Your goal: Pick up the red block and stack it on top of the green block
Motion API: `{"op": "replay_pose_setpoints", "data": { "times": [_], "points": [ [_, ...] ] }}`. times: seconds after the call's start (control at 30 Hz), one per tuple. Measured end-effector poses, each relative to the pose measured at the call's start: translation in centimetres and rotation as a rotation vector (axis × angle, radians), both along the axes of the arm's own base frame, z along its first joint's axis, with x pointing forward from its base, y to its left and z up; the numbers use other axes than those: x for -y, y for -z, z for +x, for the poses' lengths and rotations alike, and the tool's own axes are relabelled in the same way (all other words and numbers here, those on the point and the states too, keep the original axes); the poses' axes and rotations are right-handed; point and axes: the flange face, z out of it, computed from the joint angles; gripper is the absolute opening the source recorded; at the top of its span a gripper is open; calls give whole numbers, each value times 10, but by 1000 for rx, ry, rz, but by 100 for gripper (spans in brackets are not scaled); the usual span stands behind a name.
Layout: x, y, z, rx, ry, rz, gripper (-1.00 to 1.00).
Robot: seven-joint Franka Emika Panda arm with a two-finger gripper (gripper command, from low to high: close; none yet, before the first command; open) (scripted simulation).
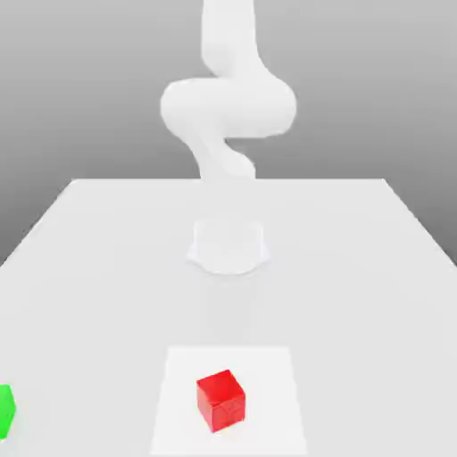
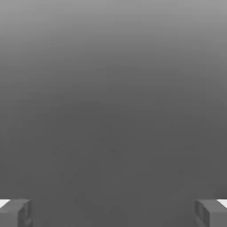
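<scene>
Two blocks apart, none stacked. Small bright red matte cube (image 1: 220, 401) at lower centre of exterior view, on pale square mat (image 1: 178, 393) atop white table (image 1: 357, 268). Small bright green cube (image 1: 5, 411) at lower left edge, well apart from red. White robot arm (image 1: 228, 98) upright at upper centre. Two-finger gripper (image 2: 113, 213) spread wide, empty, grey fingertips (image 2: 15, 212) at hand view's lower corners. Nothing grasped; approach, pick, carry and stacking all seemingly left.

Red block (image 1: 220, 401) is seen on white table (image 1: 107, 268), in front of arm base (image 1: 228, 245); green block (image 1: 5, 411) well apart, toward the exterior view's left.
</scene>
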Motion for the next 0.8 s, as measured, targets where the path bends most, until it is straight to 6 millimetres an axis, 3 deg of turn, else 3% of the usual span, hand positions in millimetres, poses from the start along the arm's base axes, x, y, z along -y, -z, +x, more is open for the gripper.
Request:
{"op": "replay_pose_setpoints", "data": {
  "times": [0.17,0.37,0.5,0.67,0.8],
  "points": [
    [2,100,55,-160,-96,-29,0],
    [1,224,88,-344,-204,-69,0],
    [0,307,90,-466,-275,-102,0],
    [2,406,72,-618,-363,-151,0],
    [6,468,57,-696,-407,-179,0]
  ]
}}
